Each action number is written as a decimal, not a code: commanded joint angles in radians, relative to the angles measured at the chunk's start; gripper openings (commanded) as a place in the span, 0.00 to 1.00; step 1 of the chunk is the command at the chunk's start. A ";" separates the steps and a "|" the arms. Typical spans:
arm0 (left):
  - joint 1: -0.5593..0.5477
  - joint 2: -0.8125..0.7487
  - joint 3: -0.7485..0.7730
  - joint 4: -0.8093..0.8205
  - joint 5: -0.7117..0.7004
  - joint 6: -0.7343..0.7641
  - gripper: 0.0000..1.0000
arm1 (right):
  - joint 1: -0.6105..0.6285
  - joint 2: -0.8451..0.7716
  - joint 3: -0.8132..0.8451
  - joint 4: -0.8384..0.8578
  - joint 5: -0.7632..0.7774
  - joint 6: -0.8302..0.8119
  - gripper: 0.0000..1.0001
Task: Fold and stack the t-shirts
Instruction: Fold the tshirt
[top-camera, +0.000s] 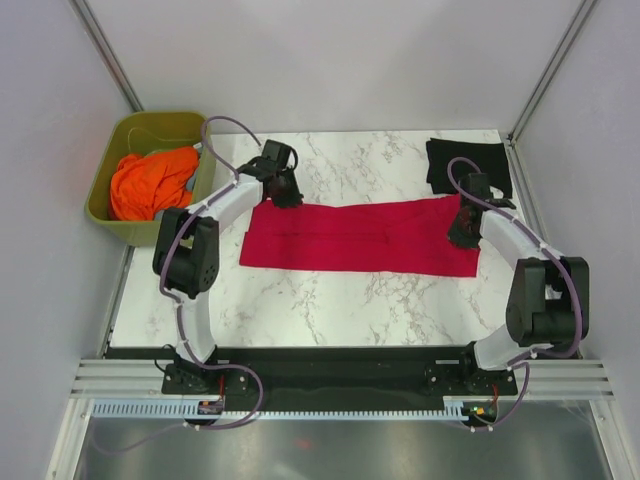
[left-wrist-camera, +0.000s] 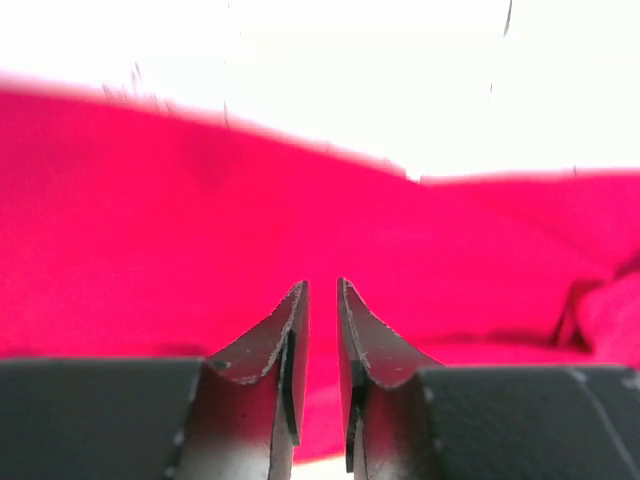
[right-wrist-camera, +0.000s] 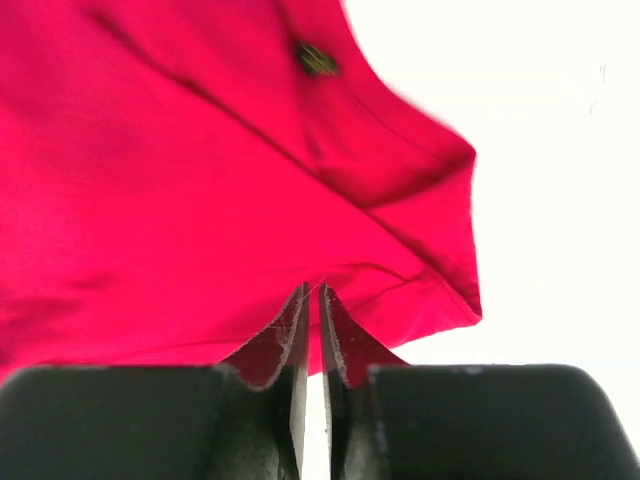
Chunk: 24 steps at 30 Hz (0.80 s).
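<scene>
Okay, left claw (top-camera: 286, 194) is sitting nearly closed near the far left corner and right claw (top-camera: 461, 234) is shut above the right end of the red t-shirt (top-camera: 360, 236) (gripping it or not, cannot tell).

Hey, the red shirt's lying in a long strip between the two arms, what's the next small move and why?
Probably finish pinching the far edge before lifting anything. The red t-shirt lies flat as a strip. The left fingers sit nearly closed near its far left corner and the right fingers are shut above its right end, yet no clear grip shows.
</scene>
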 joint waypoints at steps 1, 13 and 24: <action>0.034 0.101 0.069 -0.074 -0.064 0.076 0.23 | -0.005 -0.087 0.087 -0.012 -0.057 -0.023 0.16; 0.049 0.066 -0.164 -0.174 -0.293 -0.008 0.17 | -0.003 -0.161 0.122 -0.007 -0.132 -0.033 0.22; 0.061 -0.273 -0.489 -0.290 -0.473 -0.185 0.18 | 0.026 -0.095 -0.040 0.235 -0.213 0.077 0.26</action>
